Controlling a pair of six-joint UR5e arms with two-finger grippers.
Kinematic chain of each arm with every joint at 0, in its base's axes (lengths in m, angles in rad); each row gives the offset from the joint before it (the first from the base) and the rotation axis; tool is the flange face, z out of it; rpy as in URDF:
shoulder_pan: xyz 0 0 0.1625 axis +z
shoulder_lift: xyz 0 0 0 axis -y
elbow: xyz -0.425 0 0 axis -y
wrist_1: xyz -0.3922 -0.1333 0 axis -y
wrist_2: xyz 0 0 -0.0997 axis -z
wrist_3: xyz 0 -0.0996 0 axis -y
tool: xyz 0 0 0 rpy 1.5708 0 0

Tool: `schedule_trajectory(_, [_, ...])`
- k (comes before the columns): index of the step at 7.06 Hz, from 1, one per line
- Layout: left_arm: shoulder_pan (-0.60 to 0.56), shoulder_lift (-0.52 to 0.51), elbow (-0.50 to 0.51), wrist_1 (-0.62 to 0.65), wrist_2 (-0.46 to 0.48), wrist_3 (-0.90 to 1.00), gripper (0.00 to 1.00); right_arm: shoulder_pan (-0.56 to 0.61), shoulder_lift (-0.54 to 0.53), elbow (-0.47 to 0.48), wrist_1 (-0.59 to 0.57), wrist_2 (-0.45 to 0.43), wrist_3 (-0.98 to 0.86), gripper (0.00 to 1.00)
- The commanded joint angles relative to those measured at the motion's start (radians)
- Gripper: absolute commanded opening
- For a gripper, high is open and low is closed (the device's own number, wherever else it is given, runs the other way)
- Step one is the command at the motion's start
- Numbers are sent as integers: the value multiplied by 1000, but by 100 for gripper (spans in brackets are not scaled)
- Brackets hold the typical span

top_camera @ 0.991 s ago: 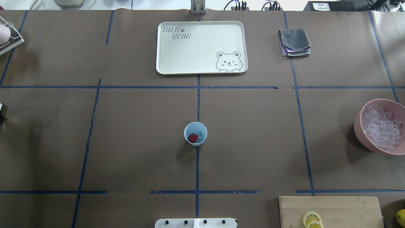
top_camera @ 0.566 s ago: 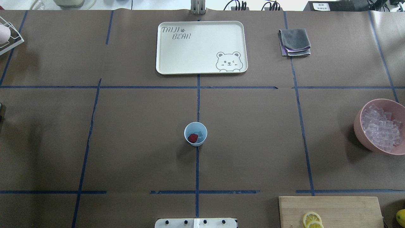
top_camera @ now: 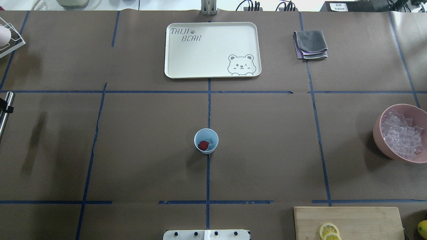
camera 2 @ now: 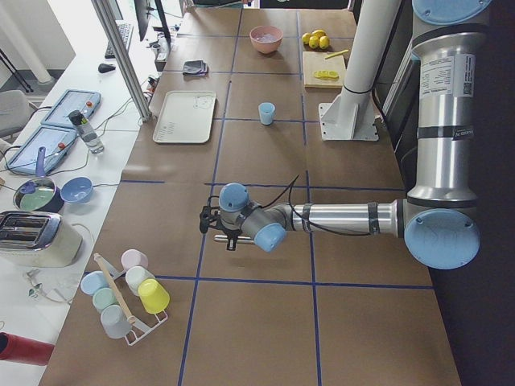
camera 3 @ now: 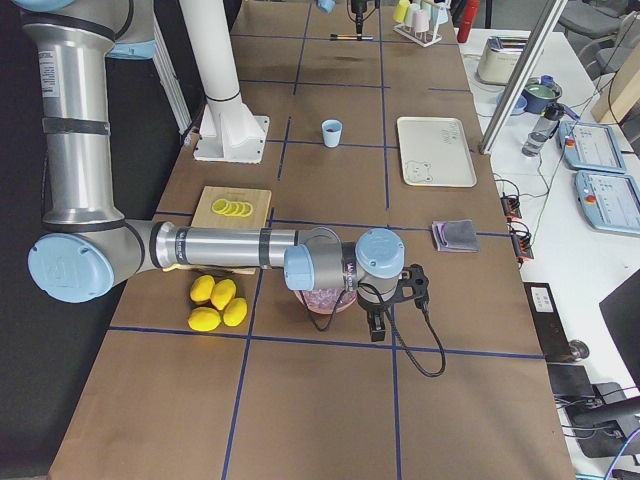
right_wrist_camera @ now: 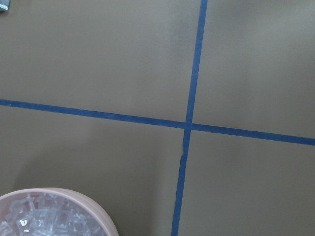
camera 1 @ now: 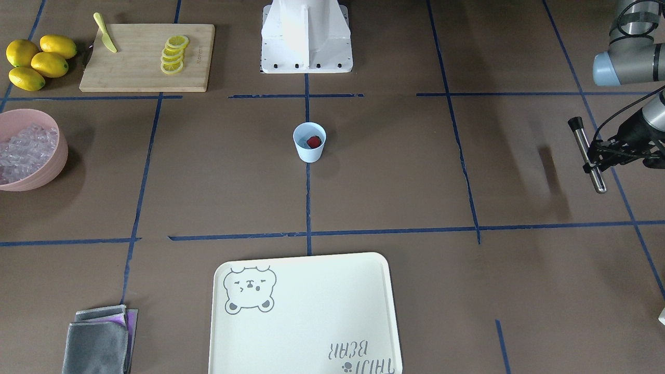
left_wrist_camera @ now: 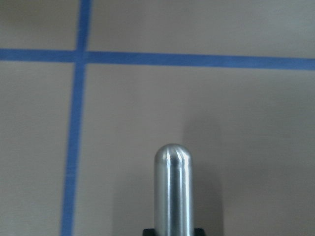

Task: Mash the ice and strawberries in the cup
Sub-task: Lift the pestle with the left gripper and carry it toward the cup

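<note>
Brown table (top_camera: 267,150), cup (camera 1: 309,154) ctr, left hand (camera 1: 592,165) grips metal rod (camera 1: 582,143) at edge, right hand (camera 3: 378,322) unclear

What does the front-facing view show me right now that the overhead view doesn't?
Front-facing only: the left gripper shut on the metal muddler, all four lemons, and the knife on the cutting board. Overhead only: a wire rack with a pink cup at its top-left corner; it catches just a piece of the muddler at its left edge. Both: the blue cup holding the strawberry and ice, the tray, the grey cloth and the pink bowl.
</note>
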Motion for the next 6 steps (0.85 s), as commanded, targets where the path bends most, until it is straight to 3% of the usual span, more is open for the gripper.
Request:
schedule_trajectory(1, [-19,-10,-161,6,55,-4,0,0,6,0,-2,-1,0,99])
schedule_trajectory(3, [-15,-63,-222,-9,149,-2,0,0,13,17,-6,1,0,99])
schedule_trajectory(4, [-9,-132,-274,-11,152,-5,0,0,18,8,-8,-2,-1,99])
schedule_trajectory(5, [-3,-133,-352,-38,152,-4,0,0,20,11,-8,-5,-1,99])
schedule_trajectory(6, [2,-133,-371,-140,154,-52,0,0,20,8,-9,-5,-1,99])
